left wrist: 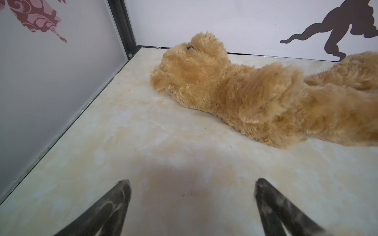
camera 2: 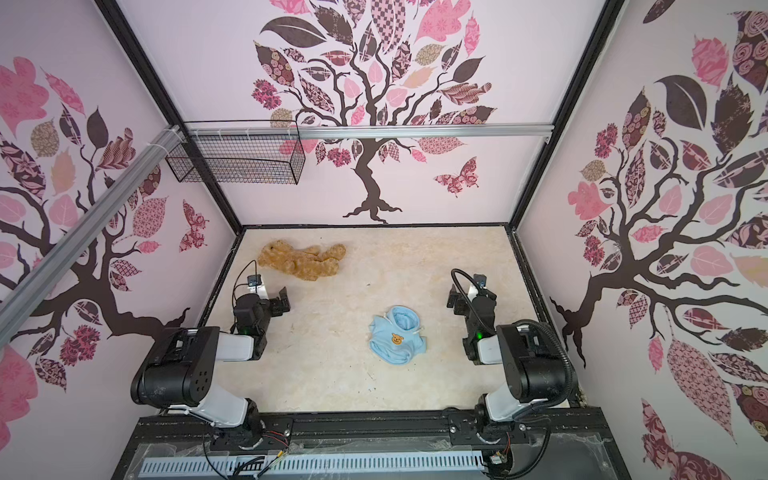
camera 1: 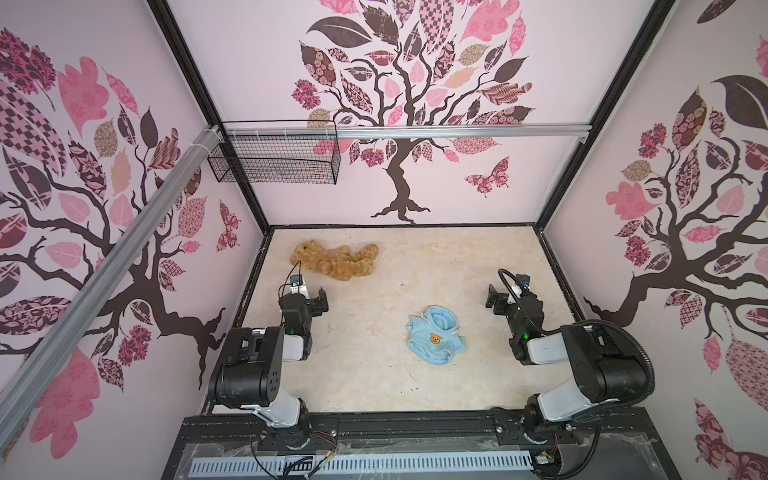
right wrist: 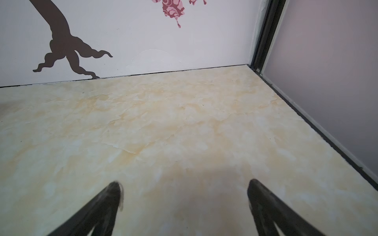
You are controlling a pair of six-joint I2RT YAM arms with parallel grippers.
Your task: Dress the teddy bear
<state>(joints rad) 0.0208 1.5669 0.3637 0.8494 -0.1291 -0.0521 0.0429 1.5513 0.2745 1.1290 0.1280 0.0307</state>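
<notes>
left claw (left wrist: pixel 192 181) apart, empty | right claw (right wrist: pixel 183 182) apart, empty | teddy bear (camera 1: pixel 336 259) bare | blue shirt (camera 1: pixel 434 334): bear-face print

Counter (camera 1: pixel 365 374): cream marbled surface, few dark specks. Teddy bear (camera 1: pixel 337 261) lying stretched out in far left corner, head toward left edge, legs toward middle. Light-blue hooded shirt (camera 1: pixel 434 335) lying rumpled right of centre, hood toward back, orange bear-face print (camera 1: pixel 435 339) facing up. Bear, shirt well apart.
</notes>
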